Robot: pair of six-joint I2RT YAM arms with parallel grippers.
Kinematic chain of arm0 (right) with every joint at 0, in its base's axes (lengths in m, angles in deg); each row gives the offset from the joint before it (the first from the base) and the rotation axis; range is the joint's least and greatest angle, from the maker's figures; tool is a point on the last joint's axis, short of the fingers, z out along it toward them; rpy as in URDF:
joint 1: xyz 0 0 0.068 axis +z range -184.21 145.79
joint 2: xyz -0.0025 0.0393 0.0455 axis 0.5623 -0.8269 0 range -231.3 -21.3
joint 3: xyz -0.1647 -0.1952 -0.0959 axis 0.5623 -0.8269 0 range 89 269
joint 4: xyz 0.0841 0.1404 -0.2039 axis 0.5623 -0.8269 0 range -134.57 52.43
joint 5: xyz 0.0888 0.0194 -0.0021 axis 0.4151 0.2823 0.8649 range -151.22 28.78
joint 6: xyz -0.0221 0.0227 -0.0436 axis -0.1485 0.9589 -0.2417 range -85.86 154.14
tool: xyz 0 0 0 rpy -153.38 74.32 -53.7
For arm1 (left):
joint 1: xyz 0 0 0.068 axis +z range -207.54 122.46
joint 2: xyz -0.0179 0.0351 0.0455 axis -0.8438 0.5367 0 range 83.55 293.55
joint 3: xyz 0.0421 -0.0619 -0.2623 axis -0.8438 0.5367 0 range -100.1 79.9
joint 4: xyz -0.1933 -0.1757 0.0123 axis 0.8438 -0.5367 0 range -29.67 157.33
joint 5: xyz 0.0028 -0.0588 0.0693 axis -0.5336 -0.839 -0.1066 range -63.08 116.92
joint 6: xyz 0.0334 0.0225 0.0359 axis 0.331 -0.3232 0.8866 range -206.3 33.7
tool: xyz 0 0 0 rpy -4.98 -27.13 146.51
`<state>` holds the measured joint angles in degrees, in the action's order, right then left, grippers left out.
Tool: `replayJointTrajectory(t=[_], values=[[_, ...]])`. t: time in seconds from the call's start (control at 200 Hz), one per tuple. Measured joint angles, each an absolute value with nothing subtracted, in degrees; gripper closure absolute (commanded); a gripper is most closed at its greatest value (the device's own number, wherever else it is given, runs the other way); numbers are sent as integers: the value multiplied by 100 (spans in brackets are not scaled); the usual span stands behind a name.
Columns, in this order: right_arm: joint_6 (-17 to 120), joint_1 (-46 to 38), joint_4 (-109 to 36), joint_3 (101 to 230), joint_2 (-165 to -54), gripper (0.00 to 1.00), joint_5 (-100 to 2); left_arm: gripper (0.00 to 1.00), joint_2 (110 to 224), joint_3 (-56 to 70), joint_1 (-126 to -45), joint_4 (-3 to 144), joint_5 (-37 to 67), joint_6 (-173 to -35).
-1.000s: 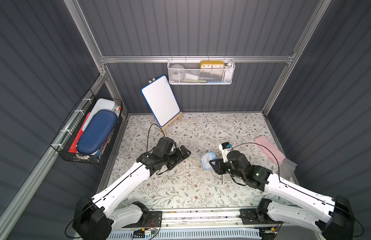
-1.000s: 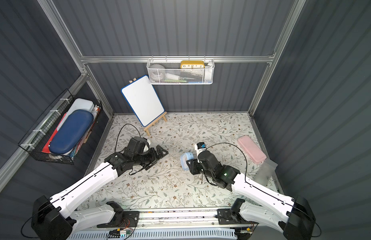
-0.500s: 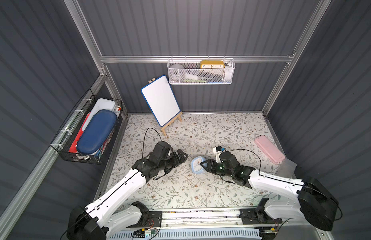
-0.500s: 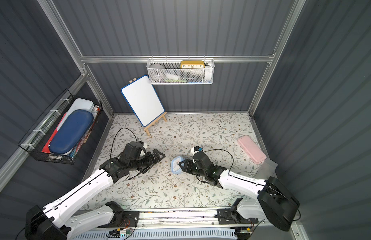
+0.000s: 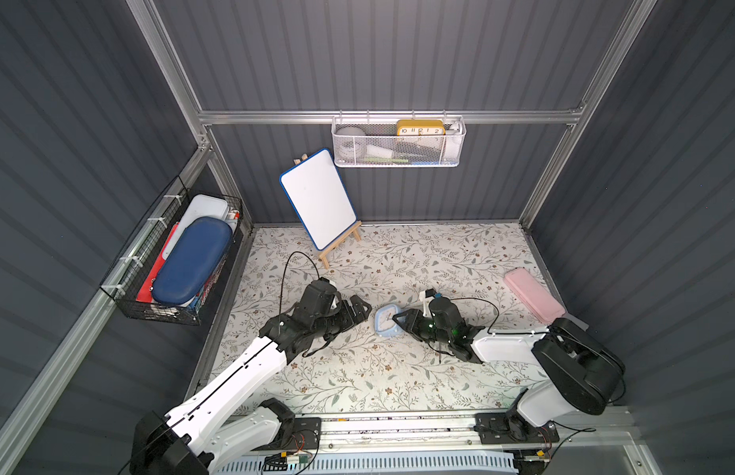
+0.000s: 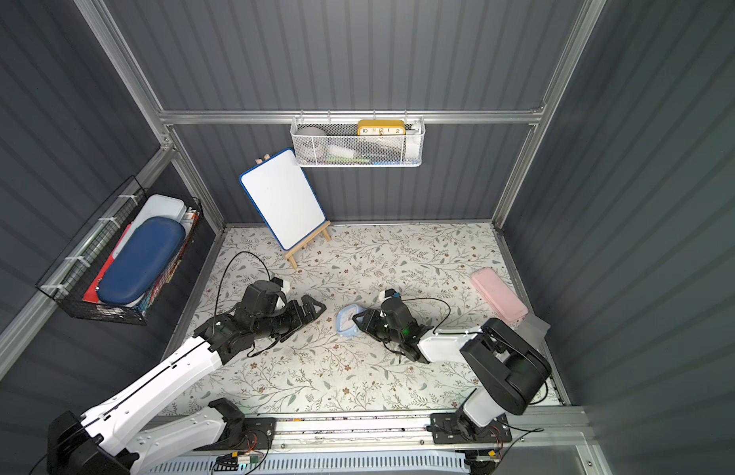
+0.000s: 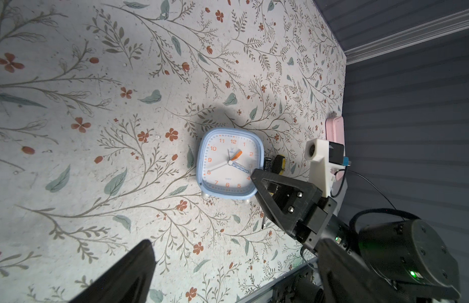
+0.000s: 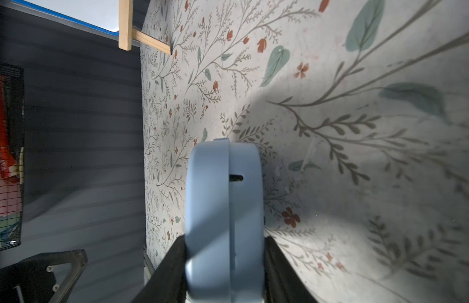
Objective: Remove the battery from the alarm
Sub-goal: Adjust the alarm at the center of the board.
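Spreading beneath both my arms, the pale floral-printed surface carries everything. My left pincer hangs released and empty, just beside the alarm on the side toward the left edge.

My right pincer is clenched on the pale-blue rounded-square plastic alarm clock. One finger presses its front rim and the other its back. It sits about midway between the left and right edges, with its white face showing from above. Whether its back touches the surface I cannot tell. I judge this alarm light, hollow and smooth, so it could twist in a corner grip. Flat front-and-back pressure suits it, kept off the clear cover.

Toward the right edge lies the black-and-yellow-handled screwdriver. Between its handle and the alarm's side lies the small dark cylindrical battery, seemingly already out. It looks stiff, slick and apt to roll, so it wants pinching across the middle of its barrel.
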<state>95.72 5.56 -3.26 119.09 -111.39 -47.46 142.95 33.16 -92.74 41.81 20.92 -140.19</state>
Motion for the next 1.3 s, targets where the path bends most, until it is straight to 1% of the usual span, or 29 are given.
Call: replayJointTrajectory(t=[0.12, 0.16, 0.21, 0.26, 0.51, 0.675, 0.955, 1.126, 1.301], values=[[9714, 357, 218, 11745, -11362, 86, -4337, 0, 14295, 3316, -9272, 4240, 2087, -13986], [9729, 304, 253, 11739, -11386, 83, -4237, 1, 14295, 3318, -9274, 4258, 2087, -13984], [9729, 265, 229, 11739, -11384, 78, -4147, 1, 14295, 3324, -9274, 4277, 2085, -13981], [9714, 243, 166, 11749, -11368, 77, -4099, 0, 14295, 3335, -9274, 4297, 2083, -13981], [9362, 250, -1277, 12224, -10997, 73, -4108, 1, 14240, 3364, -9274, 4330, 2070, -13971], [9301, 258, -1581, 12278, -10912, 72, -4112, 1, 14043, 3491, -9272, 4387, 2055, -13973], [9327, 276, -1163, 12114, -11021, 66, -4073, 1, 13812, 3801, -9272, 4457, 1985, -13988], [9342, 280, -831, 12073, -11187, 62, -3999, 1, 13447, 3805, -9270, 4455, 1998, -14054], [9417, 280, -503, 12012, -11349, 60, -3929, 1, 13163, 3759, -9270, 4433, 2083, -14156]])
